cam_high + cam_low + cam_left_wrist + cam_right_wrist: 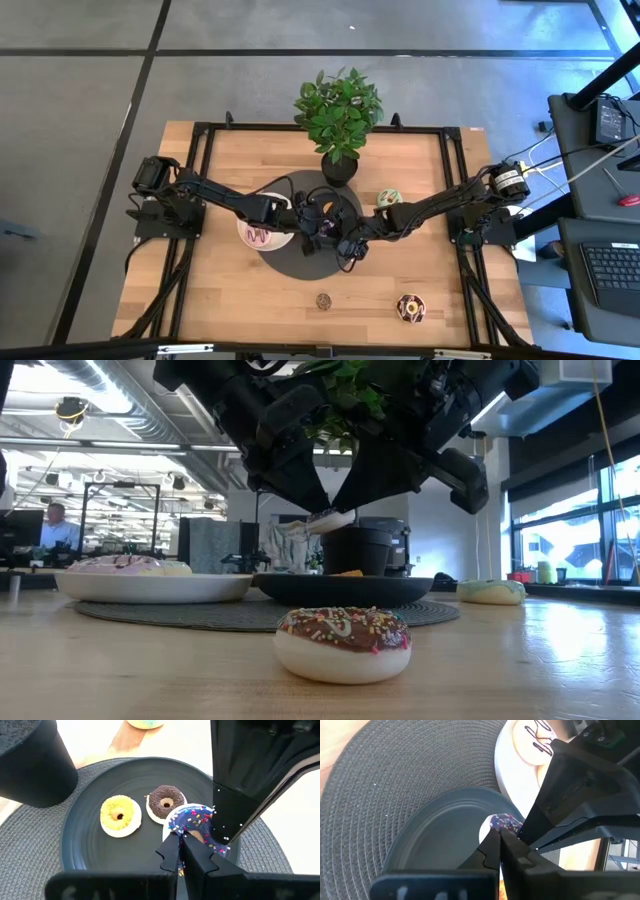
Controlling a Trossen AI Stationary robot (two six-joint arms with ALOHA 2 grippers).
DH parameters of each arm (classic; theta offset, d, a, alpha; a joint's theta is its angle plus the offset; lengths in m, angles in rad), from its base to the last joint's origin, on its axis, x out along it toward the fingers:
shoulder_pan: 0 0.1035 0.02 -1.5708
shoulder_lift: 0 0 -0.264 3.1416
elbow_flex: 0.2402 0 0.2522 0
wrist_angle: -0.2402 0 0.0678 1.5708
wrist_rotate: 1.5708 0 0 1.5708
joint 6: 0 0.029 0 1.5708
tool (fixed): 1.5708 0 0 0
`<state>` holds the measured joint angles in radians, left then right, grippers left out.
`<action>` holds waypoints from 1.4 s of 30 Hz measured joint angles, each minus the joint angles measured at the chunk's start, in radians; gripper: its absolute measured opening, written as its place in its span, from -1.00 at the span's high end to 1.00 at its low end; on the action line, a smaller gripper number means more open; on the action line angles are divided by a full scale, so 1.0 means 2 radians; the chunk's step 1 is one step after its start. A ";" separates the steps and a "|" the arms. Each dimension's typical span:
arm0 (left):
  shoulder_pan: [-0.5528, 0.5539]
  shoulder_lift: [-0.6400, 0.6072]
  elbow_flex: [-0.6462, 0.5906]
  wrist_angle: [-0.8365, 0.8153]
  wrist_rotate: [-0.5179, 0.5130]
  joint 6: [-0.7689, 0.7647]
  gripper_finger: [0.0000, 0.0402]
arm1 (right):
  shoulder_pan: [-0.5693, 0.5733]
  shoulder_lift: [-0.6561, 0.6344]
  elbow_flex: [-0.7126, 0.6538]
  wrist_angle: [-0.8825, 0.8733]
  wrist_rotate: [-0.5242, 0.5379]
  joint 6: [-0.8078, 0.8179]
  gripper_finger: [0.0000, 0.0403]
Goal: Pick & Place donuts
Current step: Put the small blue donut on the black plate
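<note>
Grippers: left gripper (181, 842) and right gripper (499, 840) both hang over the black plate (90, 850), fingers pressed together, tips meeting at the purple donut (192, 820).
Purple donut: held up above the black plate; whether both grippers pinch it I cannot tell.
Other donuts: yellow donut (120, 815) and chocolate donut (165, 802) on the same plate; brown-iced donut (343, 642) alone on the table (230, 300); cream donut (262, 235) on the white plate (150, 588).

A round black plate (90, 840) sits on a grey woven mat (30, 850). On it lie a yellow donut (120, 815) and a chocolate donut (165, 803); a purple sprinkled donut (195, 822) is held above it, where two dark grippers' closed jaws meet.
</note>
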<state>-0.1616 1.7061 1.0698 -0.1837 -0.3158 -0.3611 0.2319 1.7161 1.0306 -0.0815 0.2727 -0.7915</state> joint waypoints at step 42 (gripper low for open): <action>-0.011 -0.029 0.000 -0.053 -0.077 -0.019 0.17 | -0.034 0.000 -0.106 0.196 -0.043 0.163 0.99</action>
<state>-0.1834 1.6489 1.0691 -0.2895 -0.4702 -0.3985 0.1635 1.7157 0.8194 0.3101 0.1871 -0.4656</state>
